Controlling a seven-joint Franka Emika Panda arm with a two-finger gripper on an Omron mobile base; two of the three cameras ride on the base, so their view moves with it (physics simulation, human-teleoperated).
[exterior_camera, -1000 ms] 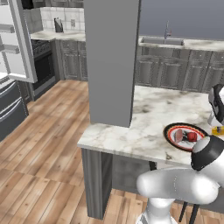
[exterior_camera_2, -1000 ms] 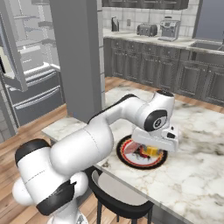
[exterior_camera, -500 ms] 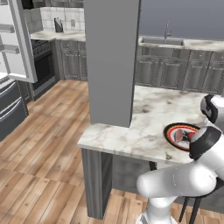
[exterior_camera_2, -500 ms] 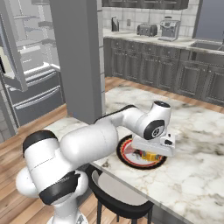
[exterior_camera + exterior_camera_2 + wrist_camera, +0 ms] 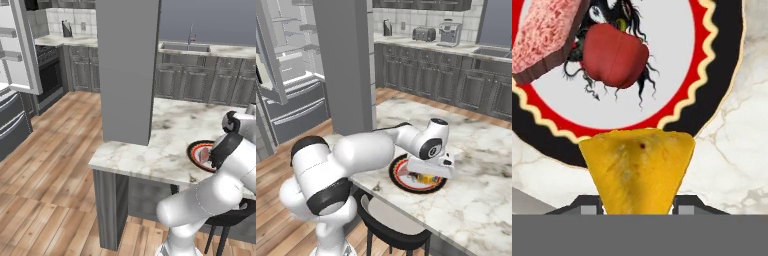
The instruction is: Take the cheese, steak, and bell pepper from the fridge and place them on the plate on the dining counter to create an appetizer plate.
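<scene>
Marble dining surface (image 5: 476,195) carries the plate (image 5: 722,75). Over its near rim hangs the tool (image 5: 428,175), narrowly parted and clamped on the cheese (image 5: 637,170) wedge's flanks. Beyond, on the plate's centre, lies the bell pepper (image 5: 614,55), with the steak (image 5: 542,35) beside it. Cheese looks light, firm, slightly waxy; flat flanks grip best.

Yellow cheese (image 5: 637,170) wedge seemingly over plate (image 5: 722,90) rim; steak (image 5: 544,37), bell pepper (image 5: 614,55) inside.
</scene>
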